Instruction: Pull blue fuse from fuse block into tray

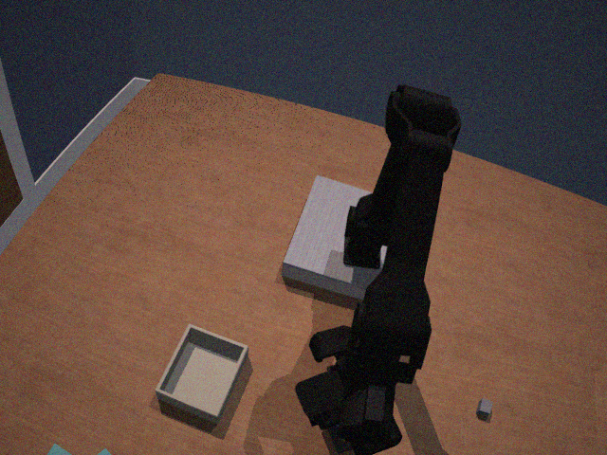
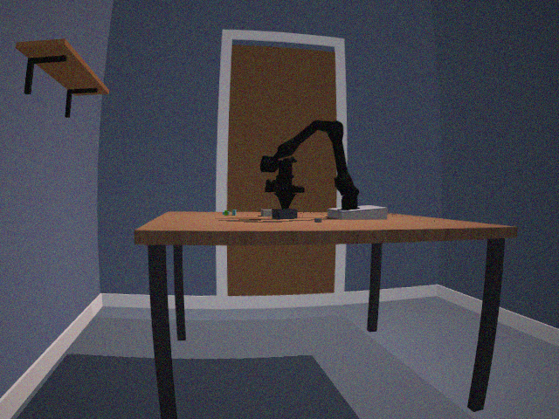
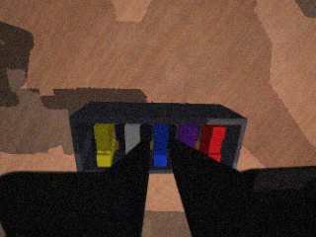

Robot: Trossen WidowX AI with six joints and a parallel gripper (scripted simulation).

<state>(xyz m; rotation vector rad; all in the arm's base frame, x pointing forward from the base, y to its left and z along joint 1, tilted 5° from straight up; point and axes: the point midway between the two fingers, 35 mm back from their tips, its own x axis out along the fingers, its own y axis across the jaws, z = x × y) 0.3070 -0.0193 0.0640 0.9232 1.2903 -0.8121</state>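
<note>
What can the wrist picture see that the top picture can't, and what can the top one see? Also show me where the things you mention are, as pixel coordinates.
Only the wrist view shows the yellow fuse [image 3: 104, 138], white fuse [image 3: 132, 138], blue fuse [image 3: 160, 133], purple fuse [image 3: 188, 134] and red fuse [image 3: 215, 138], with the claw's fingertips apart, one on each side of the blue one.

Only the top view shows the tray [image 1: 174, 357] [image 2: 266, 212], the little grey cube [image 1: 484, 409] [image 2: 318, 220] and the pale slab [image 1: 319, 220] [image 2: 365, 212].

Both show the wooden table [image 1: 195, 245] [image 2: 315, 237] [image 3: 188, 49].
</note>
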